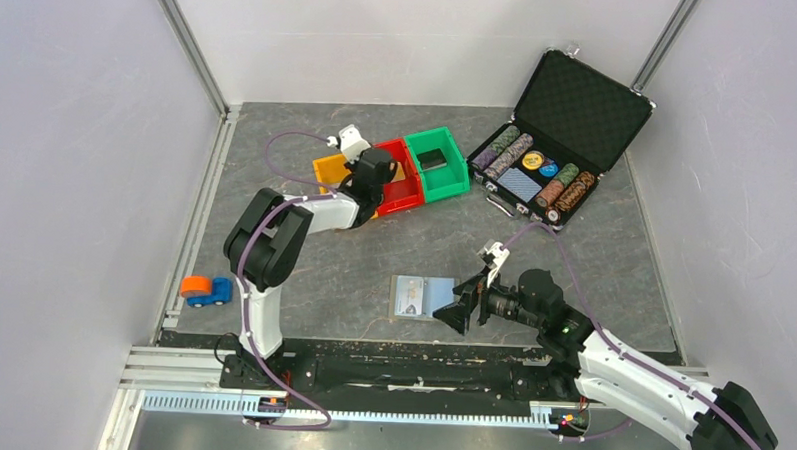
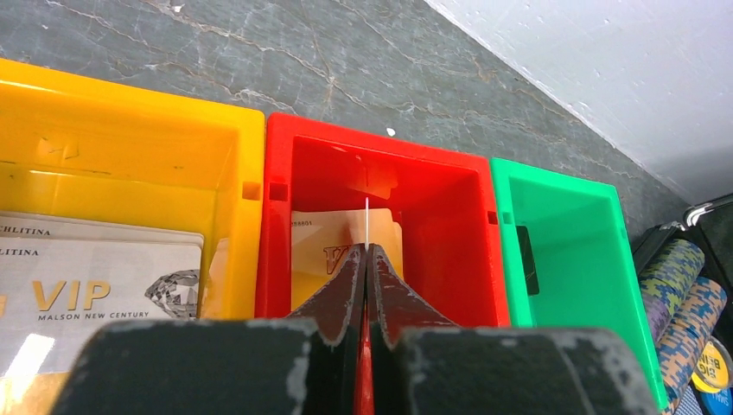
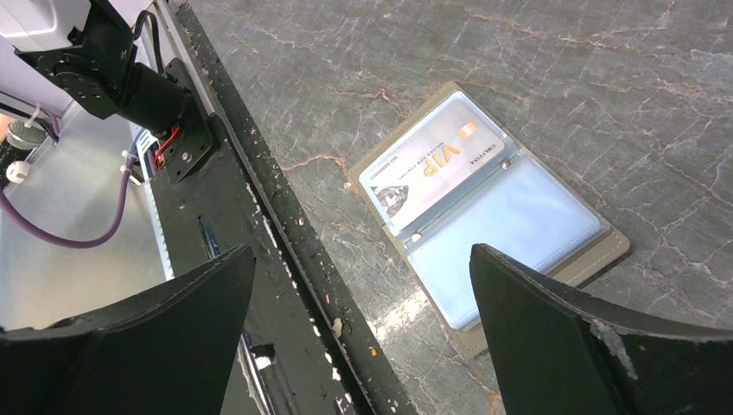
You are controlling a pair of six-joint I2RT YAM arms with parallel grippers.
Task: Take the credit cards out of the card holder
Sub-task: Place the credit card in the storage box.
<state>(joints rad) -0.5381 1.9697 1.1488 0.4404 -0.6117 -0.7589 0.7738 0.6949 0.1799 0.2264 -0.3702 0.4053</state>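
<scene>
The card holder (image 1: 424, 296) lies open on the table near the front edge, grey outside with two light-blue panels. In the right wrist view (image 3: 519, 216) one panel holds a silver VIP card (image 3: 436, 160); the other panel looks empty. My right gripper (image 1: 462, 309) is open just right of the holder, its jaws wide apart (image 3: 363, 259) and holding nothing. My left gripper (image 1: 371, 174) is over the red bin (image 2: 380, 151), shut (image 2: 366, 251) on a thin card (image 2: 366, 220) seen edge-on. A tan card (image 2: 324, 238) lies in the red bin below it.
A yellow bin (image 2: 130, 95) with a silver VIP card (image 2: 95, 285) and a green bin (image 2: 562, 177) with a black card (image 2: 527, 259) flank the red bin. An open black chip case (image 1: 553, 140) stands back right. A toy truck (image 1: 205, 290) sits at the left edge.
</scene>
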